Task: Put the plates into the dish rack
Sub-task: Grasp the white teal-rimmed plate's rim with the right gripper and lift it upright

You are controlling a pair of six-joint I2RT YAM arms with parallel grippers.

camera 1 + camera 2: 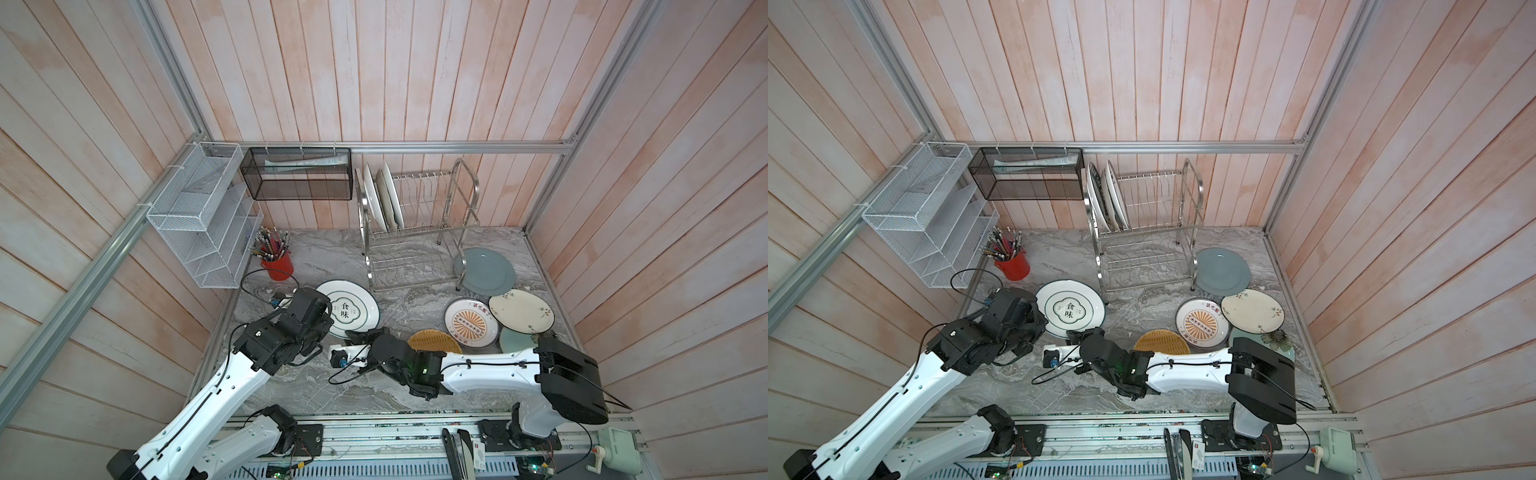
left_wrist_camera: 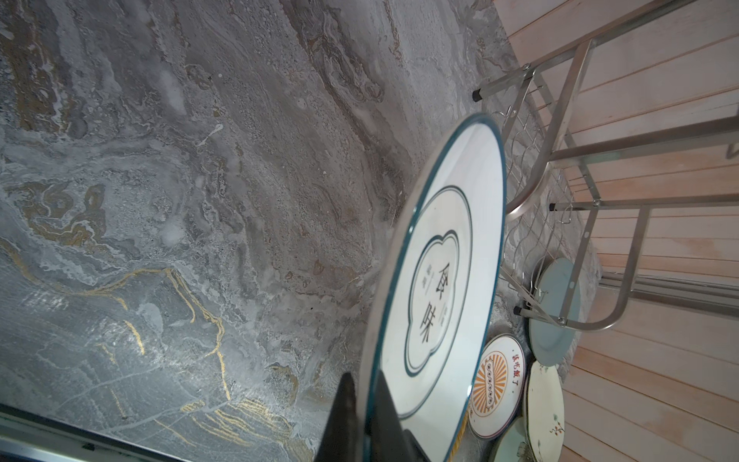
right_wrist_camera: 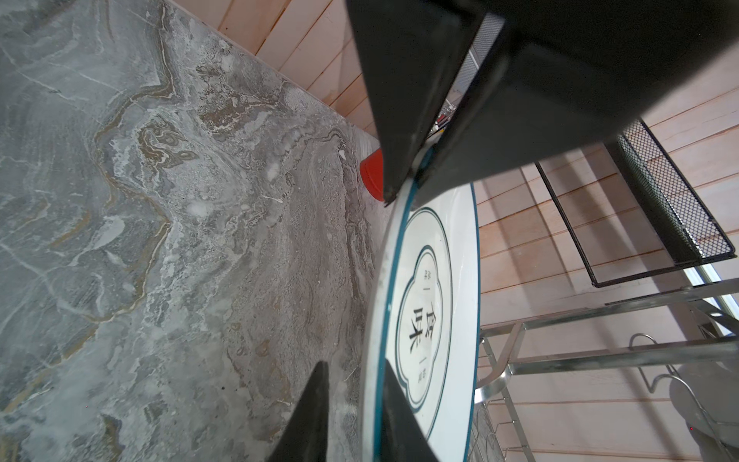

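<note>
A white plate with a teal rim and black characters is held by my left gripper, left of the dish rack. My left gripper is shut on its left rim. My right gripper is part open around its near rim, one finger on the face and one underneath. Three plates stand at the left end of the rack's upper tier. Lying on the marble are grey-blue, sunburst, cream floral, yellow woven and pale teal plates.
A red cup of pens stands behind the left gripper. A white mesh organiser and a black mesh basket hang on the walls. Wooden walls close in three sides. The right forearm lies across the near plates.
</note>
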